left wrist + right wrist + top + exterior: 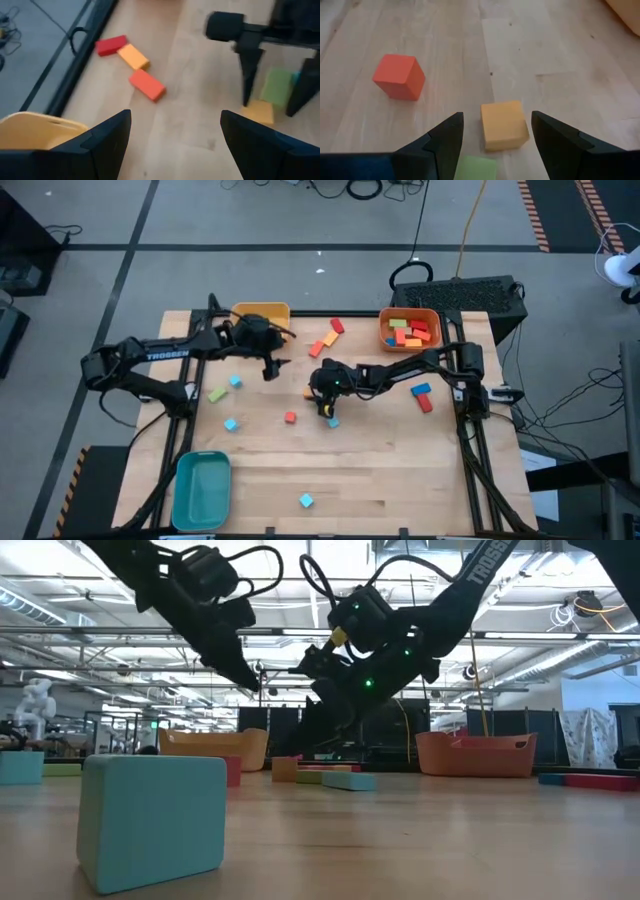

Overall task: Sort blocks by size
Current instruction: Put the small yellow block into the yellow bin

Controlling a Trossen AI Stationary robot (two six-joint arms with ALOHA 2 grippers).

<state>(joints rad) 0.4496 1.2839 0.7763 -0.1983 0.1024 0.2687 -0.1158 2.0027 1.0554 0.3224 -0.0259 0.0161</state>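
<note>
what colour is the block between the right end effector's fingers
Orange block, clearest in the right wrist view.

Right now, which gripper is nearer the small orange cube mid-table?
Right. The right gripper hangs open directly over the orange cube, fingers straddling it. The left gripper, also open, sits farther off near the yellow bin.

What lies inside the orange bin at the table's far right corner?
The orange bin holds a pile of blocks: red, orange and green ones show from above, with a bit of blue. Anything under that pile is covered. The low view shows only its outer wall.
</note>
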